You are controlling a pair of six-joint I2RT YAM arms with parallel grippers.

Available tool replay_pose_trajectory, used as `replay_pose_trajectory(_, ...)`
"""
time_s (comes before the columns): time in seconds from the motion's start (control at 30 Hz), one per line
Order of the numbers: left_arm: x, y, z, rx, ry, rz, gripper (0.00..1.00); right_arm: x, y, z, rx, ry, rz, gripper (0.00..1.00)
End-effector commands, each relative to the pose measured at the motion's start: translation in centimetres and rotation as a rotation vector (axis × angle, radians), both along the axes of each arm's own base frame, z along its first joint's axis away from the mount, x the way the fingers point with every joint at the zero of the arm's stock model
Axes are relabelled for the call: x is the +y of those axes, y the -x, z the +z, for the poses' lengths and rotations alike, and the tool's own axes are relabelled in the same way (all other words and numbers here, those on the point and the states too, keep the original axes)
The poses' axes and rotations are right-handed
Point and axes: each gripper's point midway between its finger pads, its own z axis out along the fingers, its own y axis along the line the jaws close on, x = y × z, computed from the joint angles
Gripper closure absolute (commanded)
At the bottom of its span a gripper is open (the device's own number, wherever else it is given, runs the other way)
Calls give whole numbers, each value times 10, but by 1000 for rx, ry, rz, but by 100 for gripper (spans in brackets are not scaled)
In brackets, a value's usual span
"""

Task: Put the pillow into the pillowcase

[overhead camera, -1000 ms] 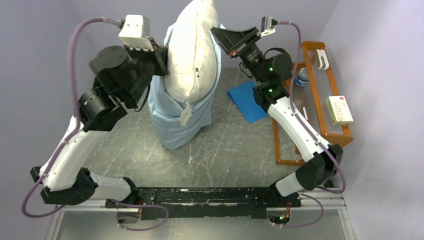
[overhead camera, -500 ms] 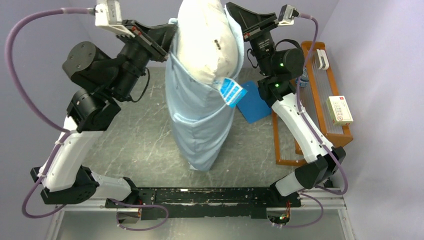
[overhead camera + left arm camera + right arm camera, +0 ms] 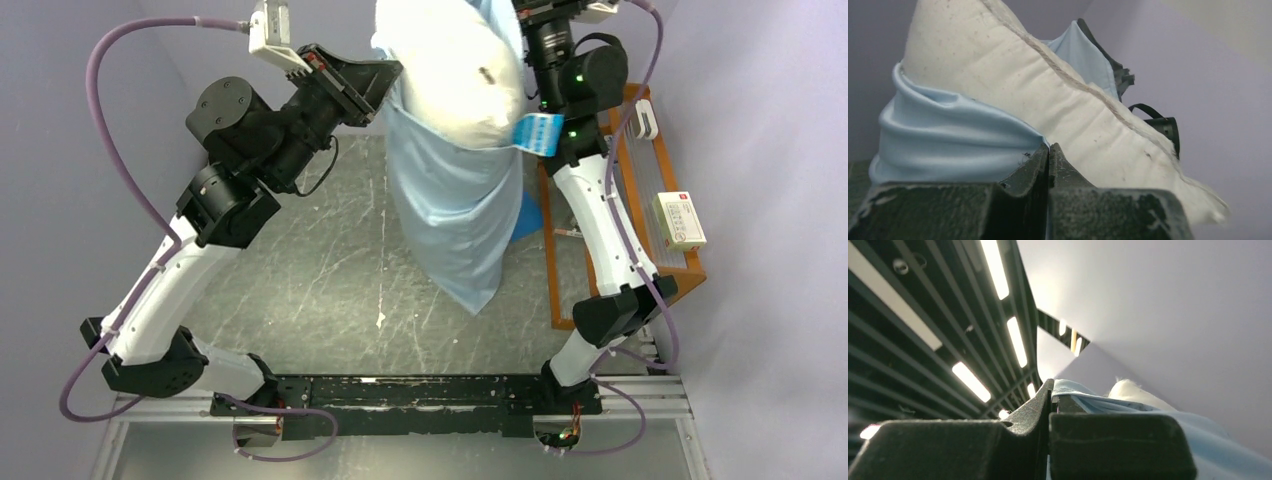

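Plump off-white pillow (image 3: 450, 70) upright, lower part inside hanging wrinkled light-blue pillowcase (image 3: 455, 220).

Bare table (image 3: 300, 270) left of hanging pillowcase (image 3: 452, 205)

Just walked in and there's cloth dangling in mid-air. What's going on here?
Two robot arms hold the light blue pillowcase up by its open rim, the left gripper and right gripper each pinched shut on an edge. The off-white pillow sits partly inside, its top bulging out. The case hangs over the table.
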Motion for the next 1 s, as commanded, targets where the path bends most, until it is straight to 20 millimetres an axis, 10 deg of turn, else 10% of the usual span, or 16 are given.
replay_pose_trajectory(0.0,7,30,56,-100,146,-97,95,-34,34,36,-74,-143,75,100)
replay_pose_trajectory(0.2,49,12,76,-118,170,132,95,1,111,41,-151,-152,158,100)
replay_pose_trajectory(0.37,6,39,59,-88,207,-158,95,-45,84,74,-136,-249,13,100)
replay_pose_trajectory(0.5,-1,24,44,-65,126,-107,95,-56,48,60,-68,-301,82,100)
replay_pose_trajectory(0.77,43,-49,21,-12,-92,328,95,29,70,11,-50,36,247,100)
replay_pose_trajectory(0.97,107,-35,49,-80,-20,473,95,73,118,29,-215,73,371,100)
